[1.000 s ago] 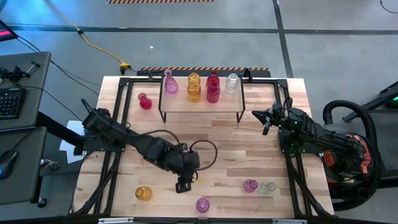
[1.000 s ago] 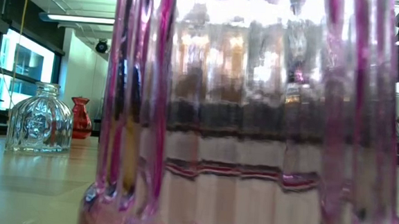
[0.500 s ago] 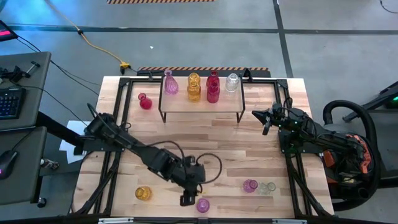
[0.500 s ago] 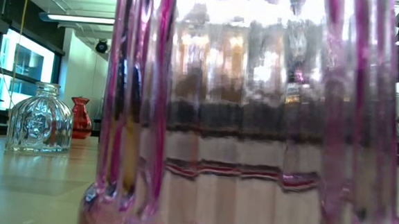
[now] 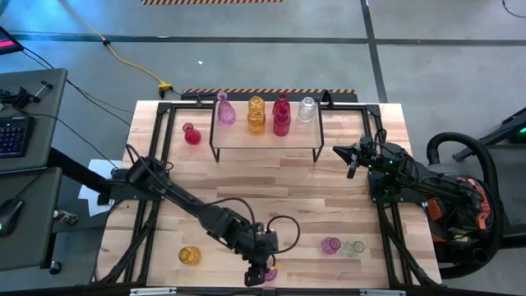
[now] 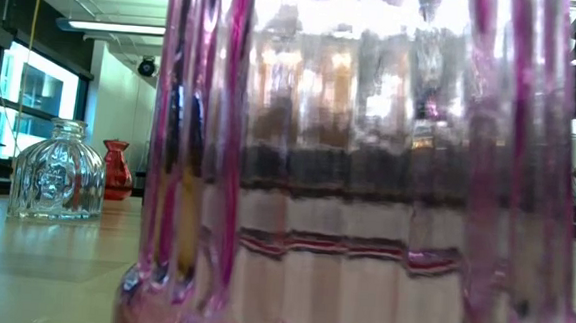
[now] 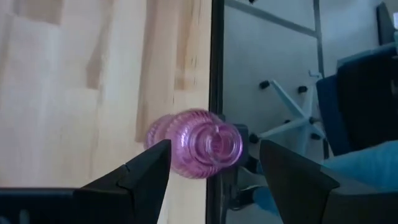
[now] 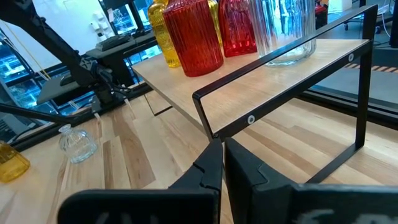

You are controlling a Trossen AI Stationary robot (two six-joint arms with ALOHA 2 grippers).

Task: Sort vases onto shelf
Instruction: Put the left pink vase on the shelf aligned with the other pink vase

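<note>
A pink vase (image 7: 186, 144) stands on its base at the table's near edge (image 5: 269, 272); it also fills the low view (image 6: 368, 166). My left gripper (image 7: 214, 152) is open above it, one finger on either side, and I see no touch (image 5: 256, 276). The shelf (image 5: 265, 131) at the far side carries a pink vase (image 5: 223, 109), two amber ones (image 5: 256, 115), two red ones (image 5: 281, 115) and a clear one (image 5: 306, 108). My right gripper (image 5: 352, 161) waits shut to the right of the shelf (image 8: 217, 163).
More vases stand on the table: a red one (image 5: 191, 134) left of the shelf, an amber one (image 5: 189, 256) near the left front, and a pink one (image 5: 330, 245) beside a clear one (image 5: 354, 247) at the right front. A cable loops behind my left wrist.
My left arm has reached toward the table's near edge and somewhat to the right, bringing its gripper from the middle of the table to the pink vase at that edge. No vase has moved.
</note>
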